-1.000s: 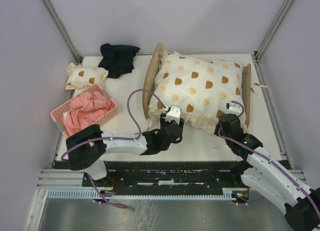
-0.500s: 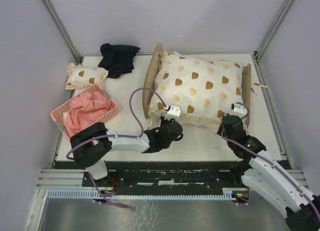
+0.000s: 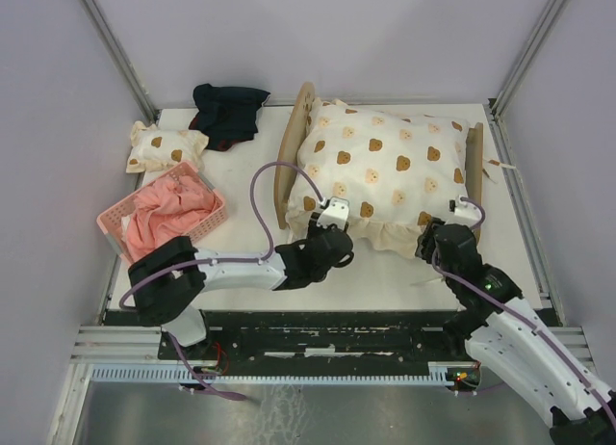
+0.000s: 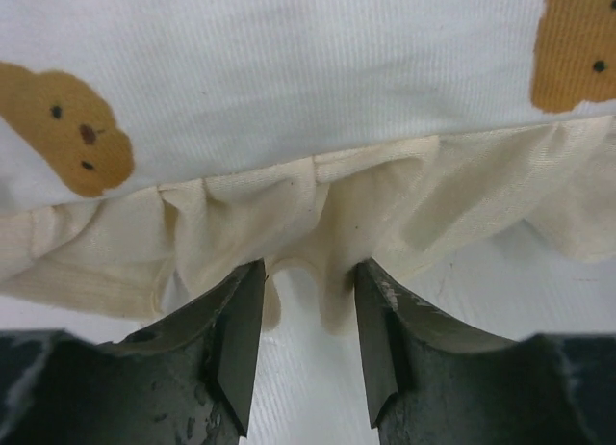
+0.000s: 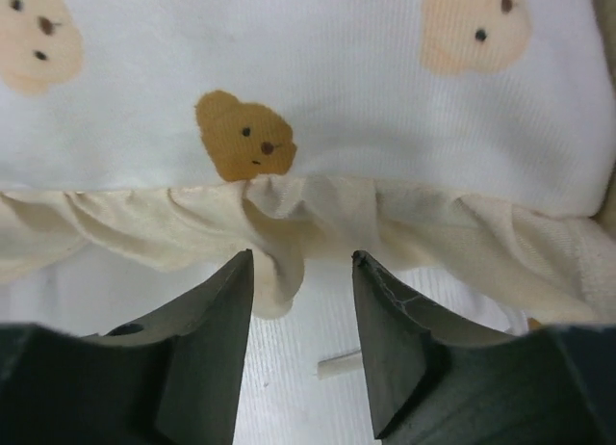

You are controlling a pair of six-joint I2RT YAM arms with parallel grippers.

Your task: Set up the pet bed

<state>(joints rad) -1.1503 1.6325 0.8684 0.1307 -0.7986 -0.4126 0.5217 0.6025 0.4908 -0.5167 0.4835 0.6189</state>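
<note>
The pet bed point(image 3: 290, 137) is set crosswise on the right half of the table point(image 3: 385, 270), its arched end at the left and its low end at the right. Its top is covered by a cream bear-print quilt point(image 3: 380, 170), whose frilled hem point(image 4: 289, 214) is hung over the near side.

The left gripper point(image 3: 330, 236) is held at that hem near the arched end. Its jaws are seen partly parted, with a fold of frill lying loose between them and nothing pinched. The right gripper point(image 3: 446, 231) is held at the hem near the low end, parted about as far, and nothing is clamped there either.

A pink basket point(image 3: 114, 223) of pink cloth is seen at the table's left, well apart from the bed.
</note>
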